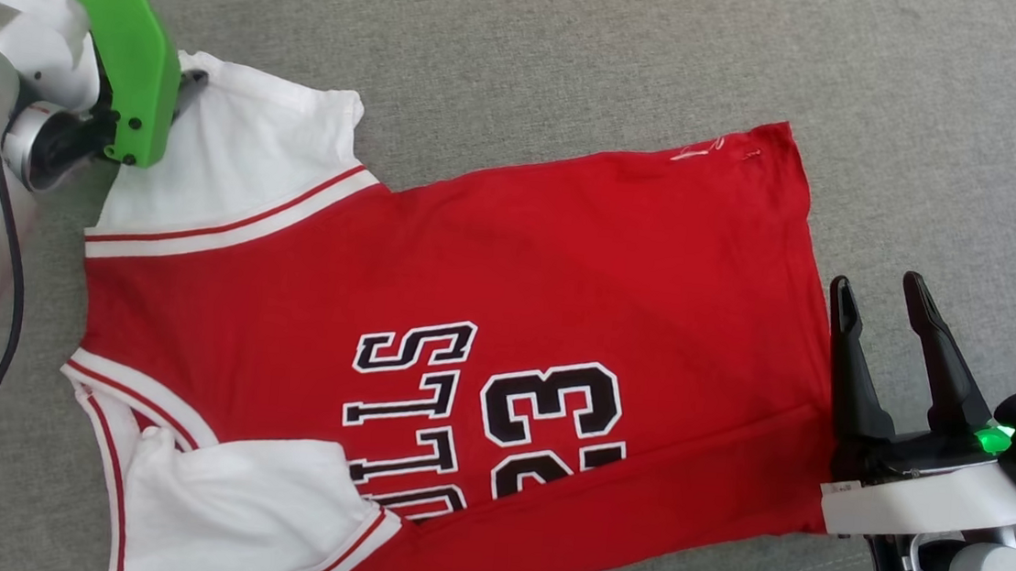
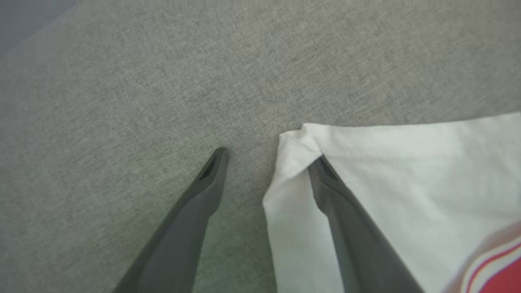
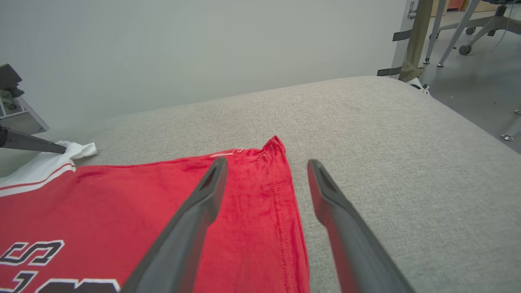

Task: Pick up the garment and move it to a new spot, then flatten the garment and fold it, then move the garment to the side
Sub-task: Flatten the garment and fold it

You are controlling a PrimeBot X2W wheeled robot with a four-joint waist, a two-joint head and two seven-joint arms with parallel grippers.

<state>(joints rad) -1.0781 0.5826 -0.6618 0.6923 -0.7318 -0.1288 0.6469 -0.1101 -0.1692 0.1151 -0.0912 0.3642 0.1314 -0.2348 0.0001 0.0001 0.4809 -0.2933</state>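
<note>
Both jaws gape wide: left gripper (image 2: pixel 270 156) straddles a sleeve corner of the red-and-white jersey shirt (image 1: pixel 565 263), right gripper (image 1: pixel 880 283) hovers beside its hem. One side is already folded in; next, pinch both edges and fold.

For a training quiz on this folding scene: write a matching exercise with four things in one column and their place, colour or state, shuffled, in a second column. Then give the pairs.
Column one:
1. left pincer
2. right pincer
3. garment
4. lettering

Column two:
A. black, outlined in white
B. open, at the red hem
C. partly folded on the grey surface
D. open, at a white sleeve corner

Pairs: 1-D, 2-B, 3-C, 4-A
</note>
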